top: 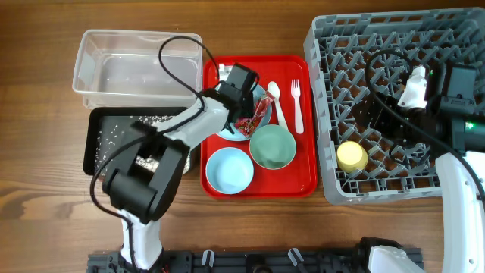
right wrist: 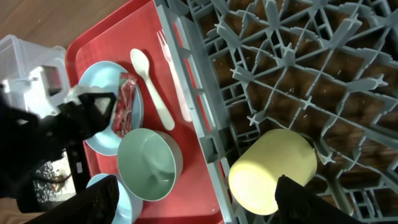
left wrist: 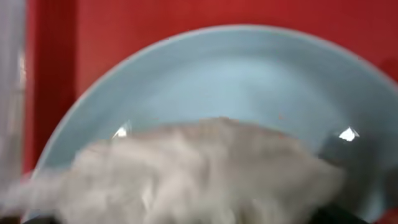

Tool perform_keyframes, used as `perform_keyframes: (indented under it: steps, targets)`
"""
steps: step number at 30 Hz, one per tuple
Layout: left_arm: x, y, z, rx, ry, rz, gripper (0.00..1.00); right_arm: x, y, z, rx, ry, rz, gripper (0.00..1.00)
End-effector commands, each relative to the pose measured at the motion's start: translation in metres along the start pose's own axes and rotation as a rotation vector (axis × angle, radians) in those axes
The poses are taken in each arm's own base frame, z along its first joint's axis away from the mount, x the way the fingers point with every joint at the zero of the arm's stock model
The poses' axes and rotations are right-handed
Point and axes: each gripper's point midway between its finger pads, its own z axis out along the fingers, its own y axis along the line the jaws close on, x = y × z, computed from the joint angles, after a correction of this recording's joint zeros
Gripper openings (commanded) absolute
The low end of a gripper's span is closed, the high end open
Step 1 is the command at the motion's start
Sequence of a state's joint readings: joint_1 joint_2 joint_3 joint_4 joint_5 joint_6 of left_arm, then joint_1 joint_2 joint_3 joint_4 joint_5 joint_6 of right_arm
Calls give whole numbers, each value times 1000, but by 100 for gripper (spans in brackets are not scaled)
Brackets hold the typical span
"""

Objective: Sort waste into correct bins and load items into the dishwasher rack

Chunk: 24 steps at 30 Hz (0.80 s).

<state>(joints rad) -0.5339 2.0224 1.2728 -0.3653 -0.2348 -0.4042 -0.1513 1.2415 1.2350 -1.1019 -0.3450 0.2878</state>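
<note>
My left gripper point(top: 236, 82) is over the back of the light blue plate point(top: 227, 130) on the red serving tray. It is closing on the crumpled white napkin point(left wrist: 199, 168), which fills its jaws just above the plate point(left wrist: 249, 81). The red snack wrapper point(top: 258, 114) lies on the plate. A teal bowl point(top: 273, 146) and a blue bowl point(top: 229, 169) sit on the tray front. The white spoon point(top: 276, 102) and fork point(top: 297, 106) lie at its right. My right gripper point(right wrist: 199, 205) is open over the grey dishwasher rack point(top: 394, 45), above the yellow cup point(right wrist: 273, 171), which lies in the rack.
The clear plastic tub point(top: 136, 68) stands at the back left. The black tray point(top: 98, 144) in front of it holds white grains and scraps. The red serving tray point(top: 299, 178) lies between the bins and the rack. Cables loop over both arms.
</note>
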Motion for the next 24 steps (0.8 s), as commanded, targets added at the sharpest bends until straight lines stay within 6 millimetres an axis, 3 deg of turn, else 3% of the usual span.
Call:
perform_keyframes:
  steps: [1,2,3,6,7,9,11,12,14,15,16,17,18,21,22,24]
  targets:
    - [8,2,10,-7,25,11,43,-2,7,-7,-22,-16,-7,82]
    - [5,0,7,-1,18,9,17,-2,6,-7,-22,-15,-7,82]
    - [-1,-1,-1,9,2,4,5,-1,6,-7,-21,-15,-7,82]
    - [-31,-3,-49,47,-73,-18,4,0,6,-7,-20,-10,-7,82]
    - [-51,-2,-84,72,-136,-32,4,0,6,-7,-20,-10,-7,82]
    - [-75,13,-123,62,-239,-70,4,-1,6,-7,-20,-11,-7,82]
    - [-100,51,-154,7,-333,-148,4,-1,6,-7,-20,-11,-7,82]
    - [-109,79,-153,-55,-355,-197,4,-1,6,-7,-20,-11,-7,82]
    - [-115,137,-124,-146,-324,-296,4,-1,6,-7,-20,-11,-6,82]
    - [-114,149,-110,-153,-299,-319,14,-1,6,-7,-20,-11,-6,82]
    - [-110,160,-87,-134,-259,-340,59,-1,6,-7,-21,-12,-5,82]
    - [-108,162,-78,-109,-233,-344,74,-1,6,-7,-20,-11,-5,82]
    - [-111,156,-84,-72,-230,-318,77,0,6,-7,-20,-11,-6,82]
    - [-122,106,-140,61,-266,-229,85,-1,6,-7,-20,-12,-8,82]
    - [-116,82,-149,94,-262,-185,85,-1,6,-7,-20,-12,-7,82]
    - [-99,51,-147,93,-229,-113,82,-1,6,-7,-20,-11,-7,82]
